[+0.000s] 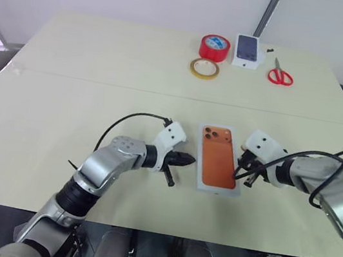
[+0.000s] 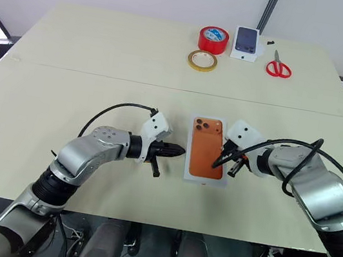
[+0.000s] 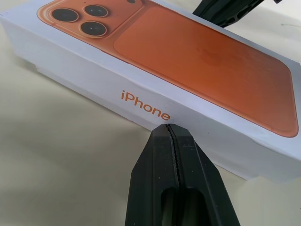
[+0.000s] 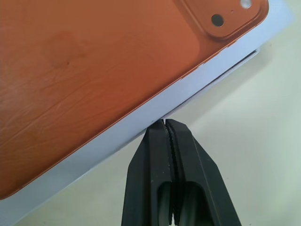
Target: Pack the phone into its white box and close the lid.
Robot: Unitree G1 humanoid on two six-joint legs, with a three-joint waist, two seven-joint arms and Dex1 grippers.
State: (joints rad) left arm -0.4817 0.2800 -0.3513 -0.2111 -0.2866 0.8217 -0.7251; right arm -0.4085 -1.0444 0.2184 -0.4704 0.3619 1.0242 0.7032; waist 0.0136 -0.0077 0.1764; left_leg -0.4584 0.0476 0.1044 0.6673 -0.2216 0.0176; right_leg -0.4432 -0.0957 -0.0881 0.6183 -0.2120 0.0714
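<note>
Left eye view shows the white box (image 1: 219, 164) lying closed on the table (image 1: 63, 111), its lid (image 3: 155, 61) seated on top and printed with an orange phone picture, lenses at the far corner. The real phone cannot be seen, so whether it is inside cannot be told. The left gripper (image 1: 187, 160) sits just beside the box's left long side, its two black fingers pressed together and holding nothing; in the left wrist view the tip meets the side wall under the orange lettering. The right gripper (image 1: 240, 170) is at the box's right long side, fingers also pressed together and empty; in the right wrist view its tip sits at the lid's lower edge. The box lies between the two grippers. At the far edge of the table stand a red tape roll (image 1: 214, 47), a yellowish tape ring (image 1: 204, 68), a small box (image 1: 249, 51) with a dark phone picture, and red scissors (image 1: 280, 75).
</note>
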